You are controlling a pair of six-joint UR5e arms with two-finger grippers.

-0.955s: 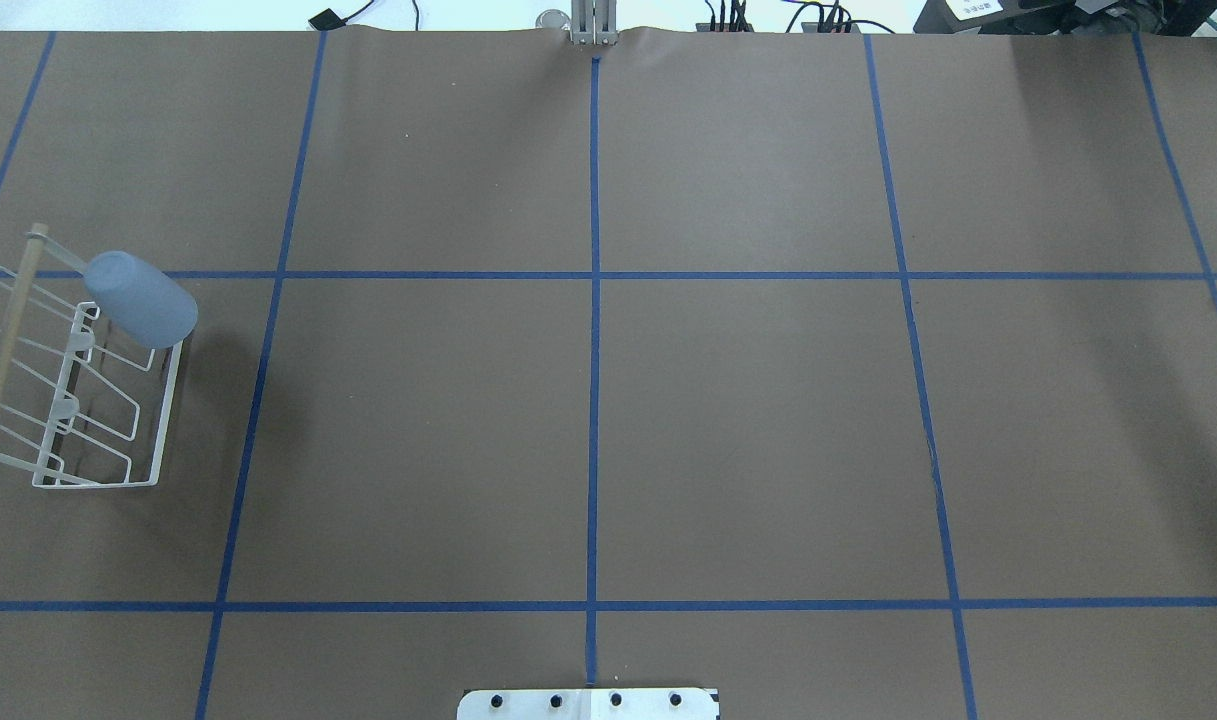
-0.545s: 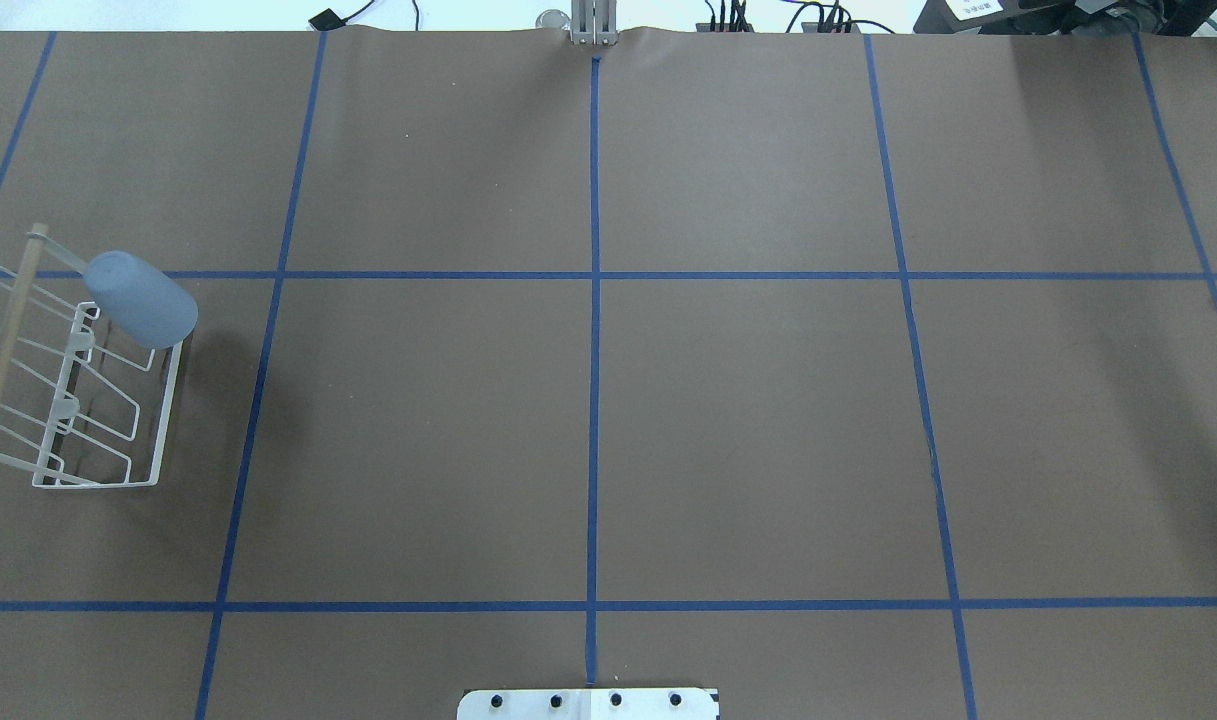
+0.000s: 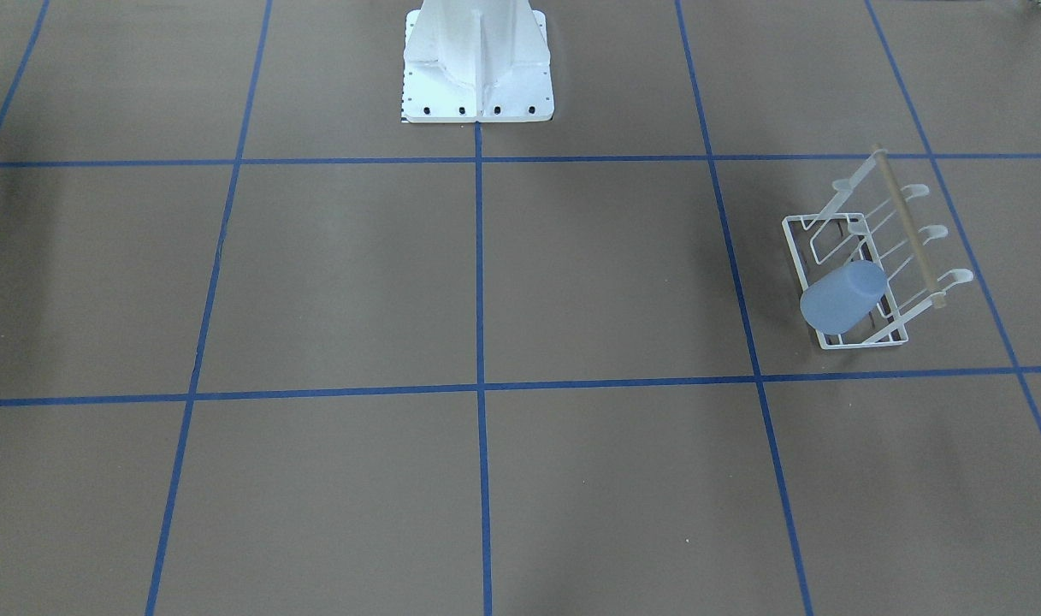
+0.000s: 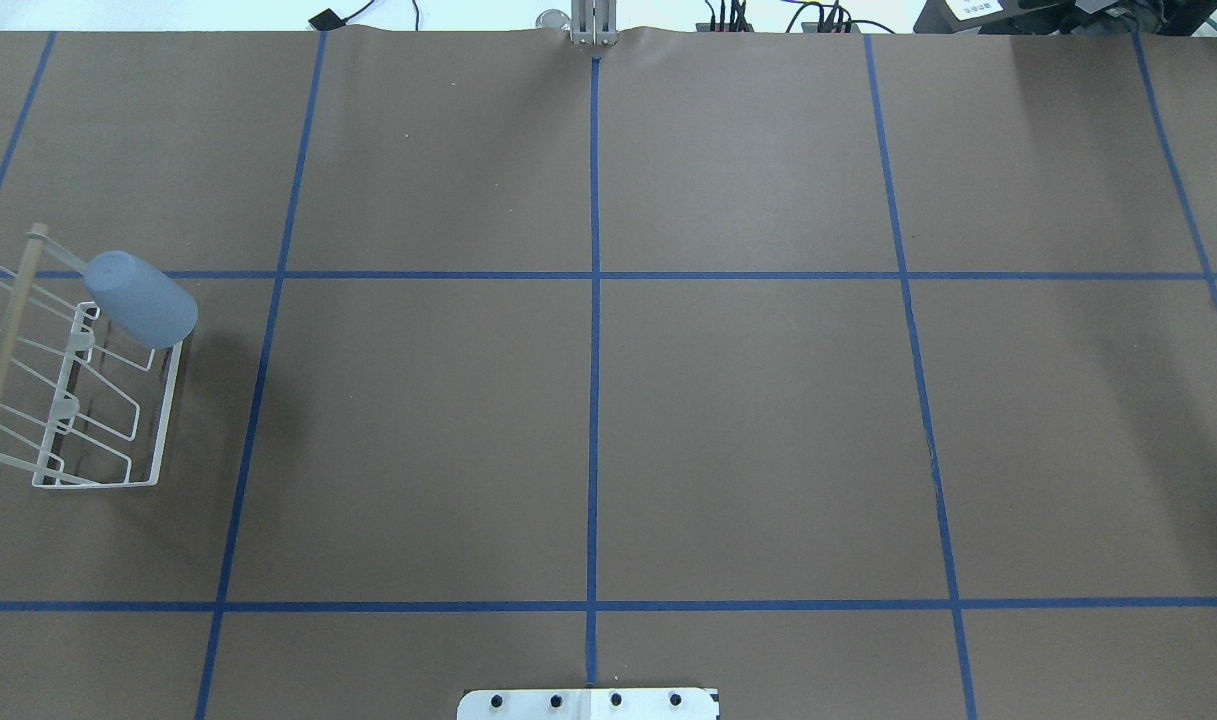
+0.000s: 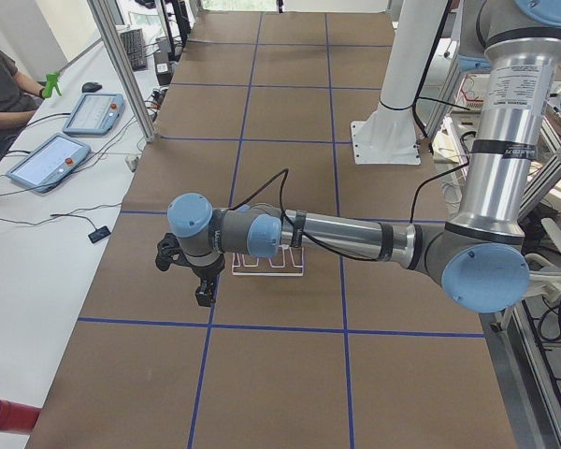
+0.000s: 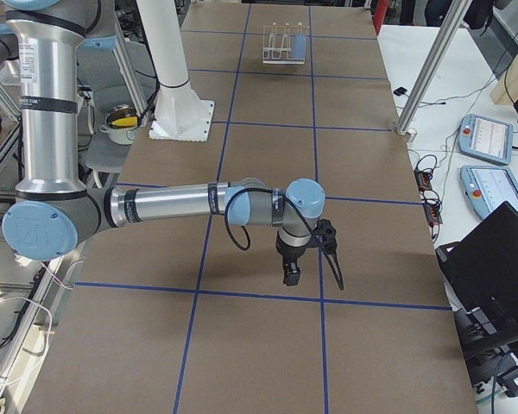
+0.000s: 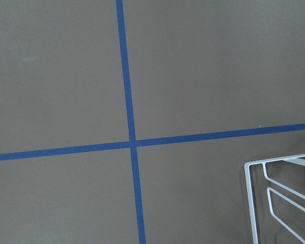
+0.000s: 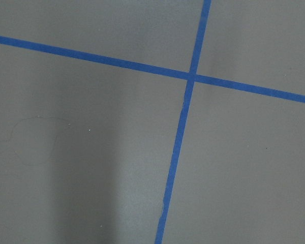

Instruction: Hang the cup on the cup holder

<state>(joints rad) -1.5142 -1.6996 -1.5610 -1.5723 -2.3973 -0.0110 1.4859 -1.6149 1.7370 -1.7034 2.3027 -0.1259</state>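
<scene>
Cup (image 4: 140, 298): mouth-down, tilted, seated on end prong of cup holder (image 4: 168, 415) (the end farthest from robot base) | Left gripper (image 5: 204, 296): above table, near cup holder, finger spacing cannot be told | Right gripper (image 6: 291, 274): well apart from cup holder, finger spacing cannot be told

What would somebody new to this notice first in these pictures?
The light blue cup hangs tilted on an end prong of the white wire cup holder, near the table's edge on the robot's left. Around it spreads a brown table gridded with blue tape. In the side views, the left arm and the right arm stretch out low over it.
</scene>
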